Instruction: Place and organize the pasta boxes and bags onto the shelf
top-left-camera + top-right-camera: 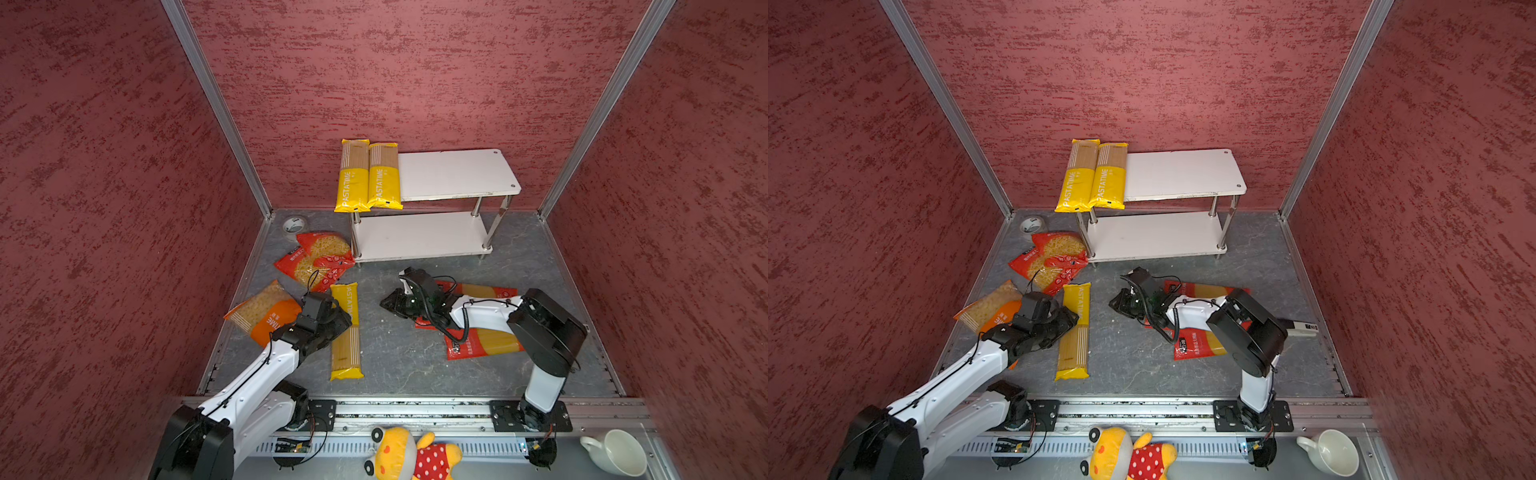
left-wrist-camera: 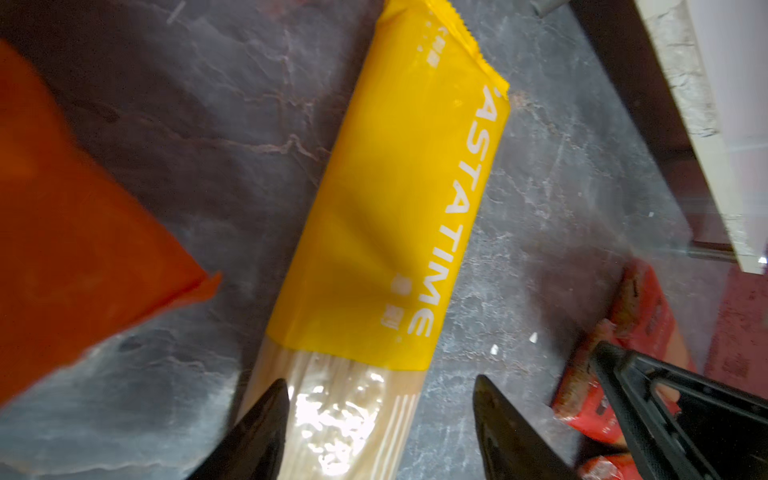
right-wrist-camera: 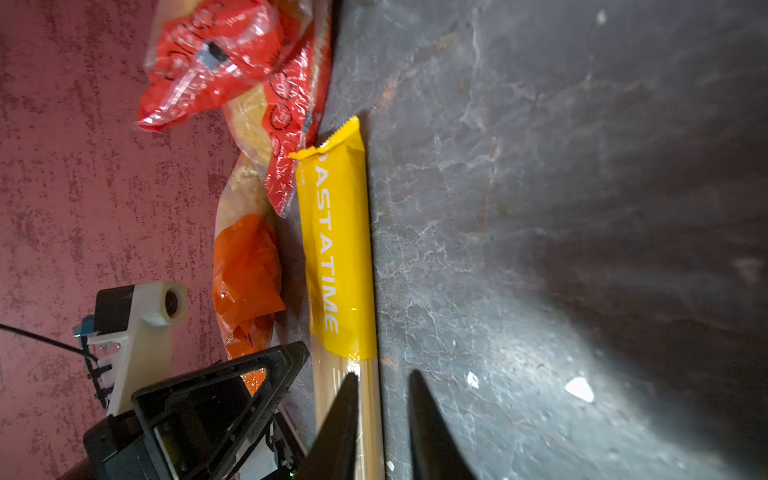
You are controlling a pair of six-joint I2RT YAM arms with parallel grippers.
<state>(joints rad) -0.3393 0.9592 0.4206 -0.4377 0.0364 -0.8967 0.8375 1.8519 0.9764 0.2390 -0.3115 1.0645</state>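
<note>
My left claw point(image 2: 379, 378) hangs spread wide over the yellow pack point(image 2: 390, 208). Its clear, crinkly end lies flat on the floor point(image 2: 540, 187) between my fingers point(image 2: 257, 436), nearer one of them. I judge this the pickup step: next I must lower, centre and pinch across the stiff, narrow bundle without the slick film slipping. A soft orange bag point(image 1: 266, 311) lies just beside this claw. My right claw point(image 3: 384, 374) is slightly parted and empty over stone-like floor, with glossy red packs point(image 1: 459, 348) behind it. Ahead stands the shelf point(image 1: 453, 174), white boards on chrome legs, with two shelved packs point(image 1: 353, 174) at its end.
</note>
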